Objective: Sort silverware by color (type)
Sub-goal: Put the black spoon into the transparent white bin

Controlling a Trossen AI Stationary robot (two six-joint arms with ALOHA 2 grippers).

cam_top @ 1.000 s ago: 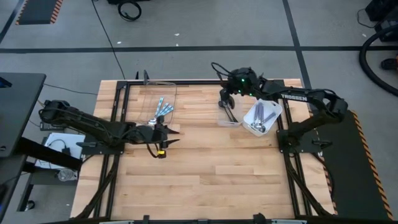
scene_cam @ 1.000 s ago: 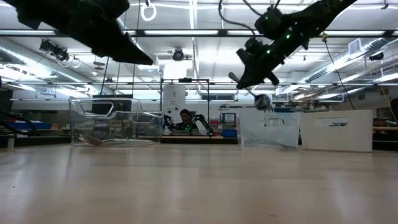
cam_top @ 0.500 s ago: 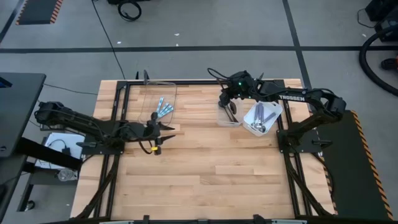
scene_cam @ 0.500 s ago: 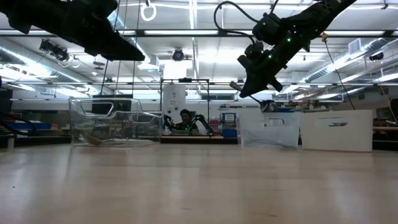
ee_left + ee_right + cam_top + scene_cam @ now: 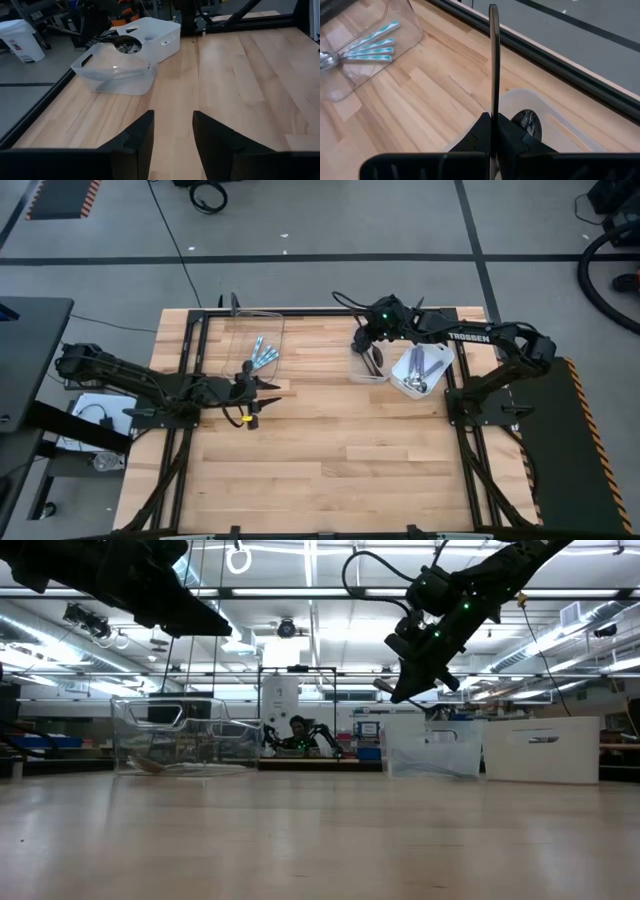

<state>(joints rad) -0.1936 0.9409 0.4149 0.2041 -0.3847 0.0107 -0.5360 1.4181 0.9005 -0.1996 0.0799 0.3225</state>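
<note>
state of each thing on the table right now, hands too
right hand: shut on a dark spoon, above the small clear container
dark spoon: held by its handle
small clear container: open-topped, a dark spoon inside
left hand: open, empty, above bare wood
large clear container: holds blue-handled spoons, lying flat
white bin: holds unsorted spoons

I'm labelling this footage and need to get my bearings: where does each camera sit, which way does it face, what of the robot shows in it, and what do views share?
High view: above the table, looking straight down; both arms, left gripper, right gripper.
Low view: at table-top height, looking level toward the room; both arms hang in from above.
Left wrist view: on the left arm, facing the clear bin and white bin; its open fingers show.
Right wrist view: on the right arm, looking down; shut on a dark spoon.
Shared: the blue-handled spoons appear in the high view too.
</note>
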